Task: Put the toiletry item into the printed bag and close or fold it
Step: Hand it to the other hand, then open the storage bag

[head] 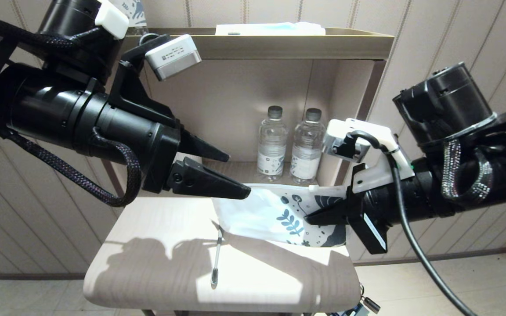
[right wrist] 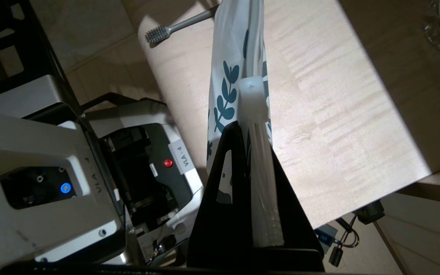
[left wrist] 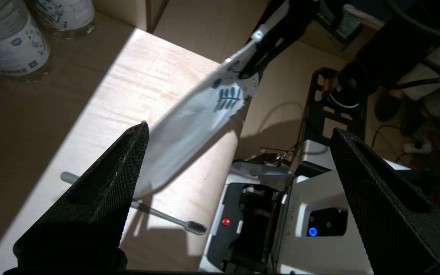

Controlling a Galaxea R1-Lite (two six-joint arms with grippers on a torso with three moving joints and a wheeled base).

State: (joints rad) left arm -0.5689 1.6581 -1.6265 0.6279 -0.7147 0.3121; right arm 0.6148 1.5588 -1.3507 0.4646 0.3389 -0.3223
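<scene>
1. Bench (head: 156,228): pale wood grain, smooth and matt.
2. Bag (head: 262,215): thin white plastic film, slightly glossy, with a clear ribbed zip strip (right wrist: 264,191).
3. Toothbrush (head: 216,259): smooth grey plastic, dark bristles.
4. Left gripper (left wrist: 239,160): matt black plastic; finger pads (left wrist: 124,168) finely cross-hatched.
5. Bottles (head: 288,147) at 12 o'clock: clear glossy plastic, paper labels.

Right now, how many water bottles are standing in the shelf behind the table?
2. One bottle stands left, the other bottle right beside it, both upright at the back of the shelf. The right gripper may hide more.
</scene>
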